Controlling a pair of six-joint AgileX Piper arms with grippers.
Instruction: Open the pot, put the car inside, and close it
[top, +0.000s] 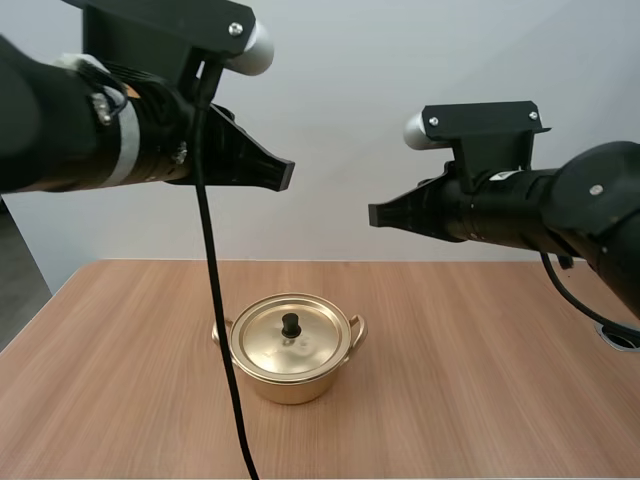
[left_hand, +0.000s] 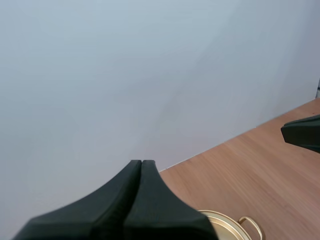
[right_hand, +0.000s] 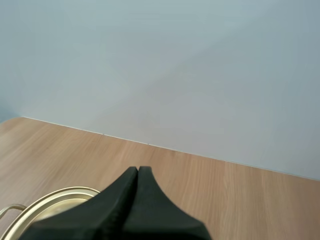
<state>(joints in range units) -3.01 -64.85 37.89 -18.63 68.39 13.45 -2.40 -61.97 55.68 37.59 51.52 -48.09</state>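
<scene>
Closed left end effector (top: 284, 175), closed right end effector (top: 376, 214); one pot (top: 290, 386), one lid (top: 300, 345).

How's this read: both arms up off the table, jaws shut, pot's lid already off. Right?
Not quite: the lid sits on the pot, closed, as the high view shows. The rest stands: both arms up off the table, jaws shut.

Wood table (top: 480, 400), pale wall (top: 340, 90) behind
</scene>
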